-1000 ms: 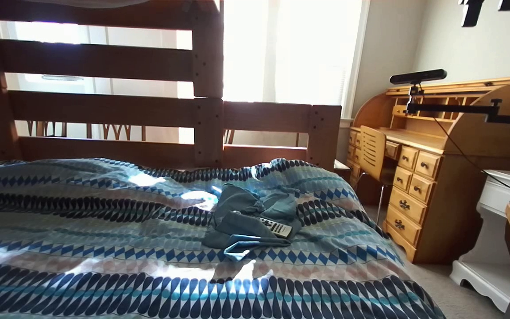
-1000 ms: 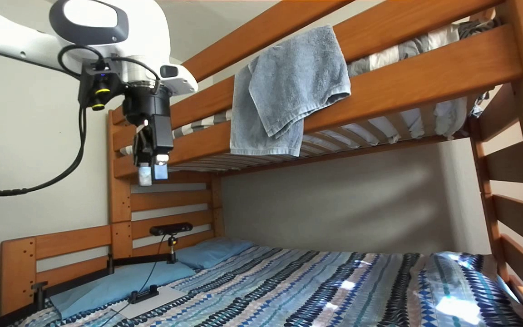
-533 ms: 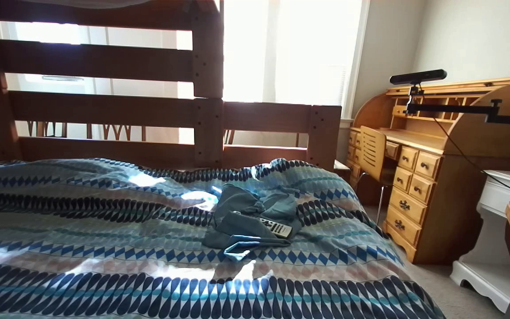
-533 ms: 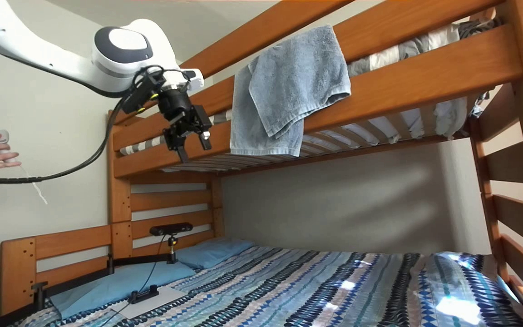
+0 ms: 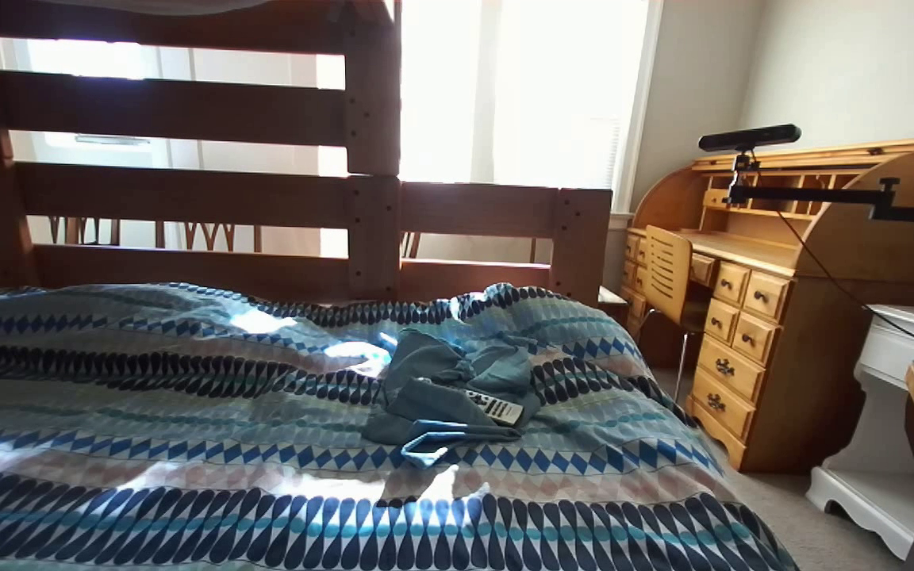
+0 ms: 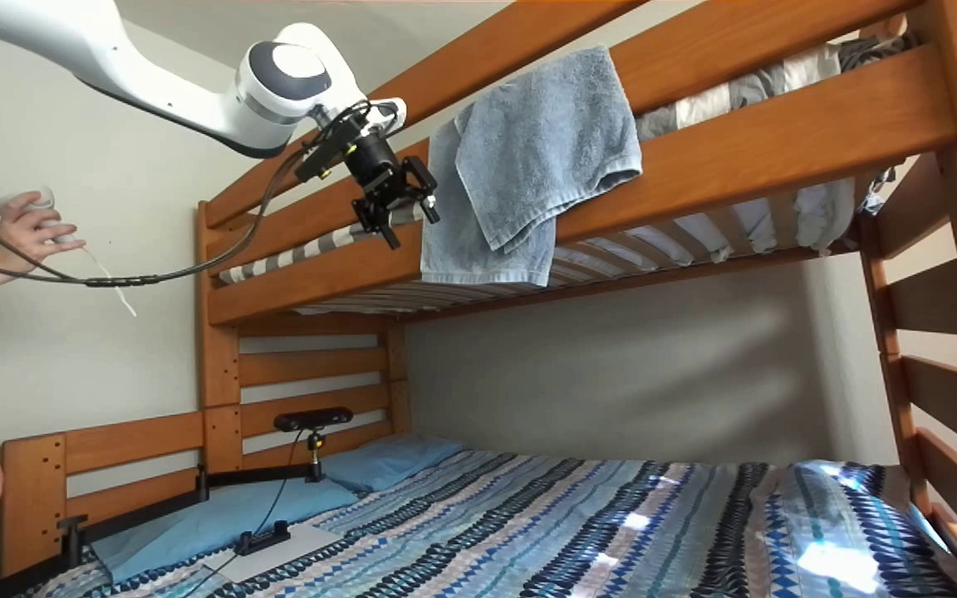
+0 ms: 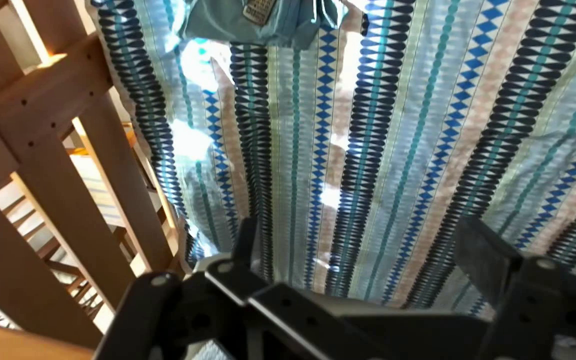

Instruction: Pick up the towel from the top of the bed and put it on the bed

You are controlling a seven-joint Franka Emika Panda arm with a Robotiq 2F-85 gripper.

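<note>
A grey-blue towel (image 6: 545,158) hangs over the upper bunk's rail in an exterior view. My gripper (image 6: 412,228) is just left of the towel in that view, tilted, its fingers spread with nothing between them. Whether it touches the towel I cannot tell. In the wrist view the gripper (image 7: 363,240) is open above the striped lower bed (image 7: 393,125). A small pale patch at the bottom of the wrist view may be the towel. The lower bed also shows in both exterior views (image 5: 187,476) (image 6: 578,515).
The upper bunk's wooden rail (image 6: 777,149) runs beside the gripper. A teal cloth (image 5: 425,357) with a remote (image 5: 497,408) lies on the lower bed. A camera on a stand (image 6: 312,419) and blue pillows (image 6: 395,461) are at the bed's left end. A person (image 6: 26,237) stands at the left.
In an exterior view the arm has moved right toward the towel, and the gripper has risen and tilted from pointing straight down. Its fingertips have left the other view's top corner. The towel has not moved.
</note>
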